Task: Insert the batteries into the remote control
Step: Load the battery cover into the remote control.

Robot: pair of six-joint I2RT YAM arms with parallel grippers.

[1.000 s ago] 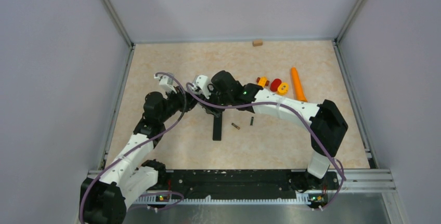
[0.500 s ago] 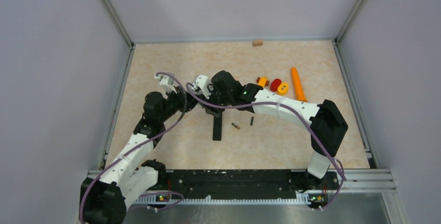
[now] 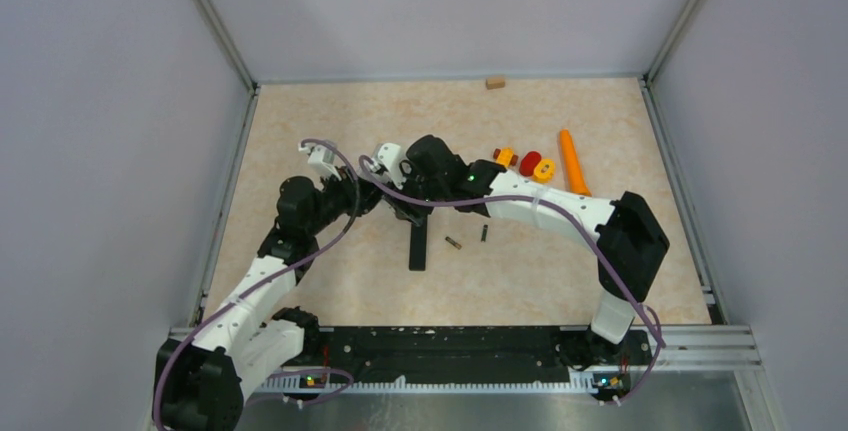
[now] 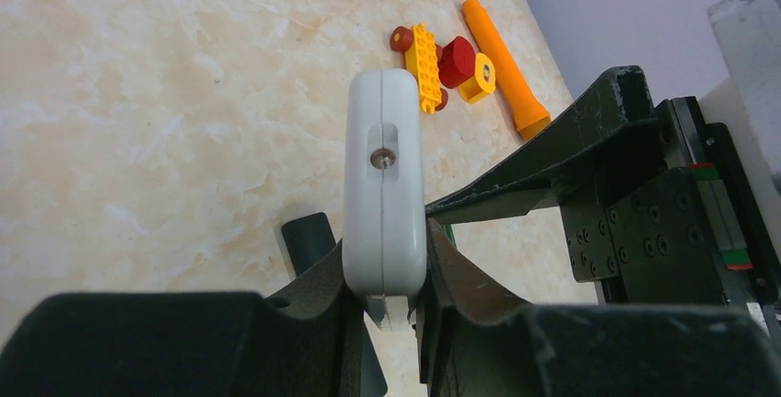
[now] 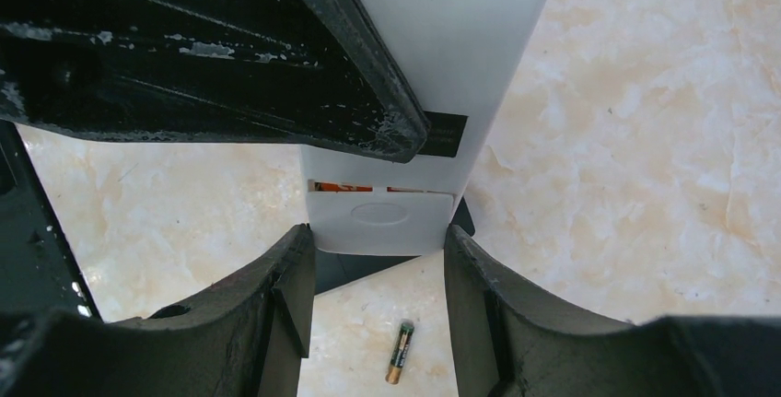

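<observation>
1. The white remote control point(image 4: 383, 185) is held above the middle of the table point(image 3: 300, 121). The left claw point(image 4: 387, 273) is clamped on its flat faces. The right claw point(image 5: 378, 236) is closed against both sides of its end, where an orange sliver shows in the slot.
2. The first battery point(image 3: 453, 243) lies flat just nearward of the claws. The second battery point(image 3: 484, 233) lies just right of it, not touching. The slim black bar point(image 3: 418, 247) lies to their left, pointing at the near edge.
3. Bare table runs to the left and near edges. The toy bricks point(image 3: 525, 162) and orange cone point(image 3: 572, 161) sit toward the right edge, well apart from the claws. A tan block point(image 3: 495, 81) sits at the far edge.
4. Since a second ago both batteries and the bar have stayed put, and both grips are unchanged.
5. The table is beige and marbled, with pale grey walls on three sides.
</observation>
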